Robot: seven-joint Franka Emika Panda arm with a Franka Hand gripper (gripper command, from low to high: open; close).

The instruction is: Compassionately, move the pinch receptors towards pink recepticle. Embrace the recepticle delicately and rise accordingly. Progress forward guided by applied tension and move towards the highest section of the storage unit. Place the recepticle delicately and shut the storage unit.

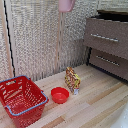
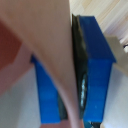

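- Wrist view: claw (image 2: 70, 70) closed on pink mug (image 2: 55, 45) wall, apparently between both blue fingertips (image 2: 97, 65).
- Exterior view: mug (image 1: 66, 5) raised high above worktop (image 1: 95, 105).

Red mesh basket (image 1: 21, 100), red bowl (image 1: 60, 94), perhaps a snack bag (image 1: 72, 80) beside it.

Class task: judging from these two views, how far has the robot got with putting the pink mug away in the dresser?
Done: pink mug lifted, high above the floor. In hand: the wrist view shows blue fingertips pinching its wall. Left: carrying it to the top drawer, which stands pulled out, setting it down, shutting the drawer.
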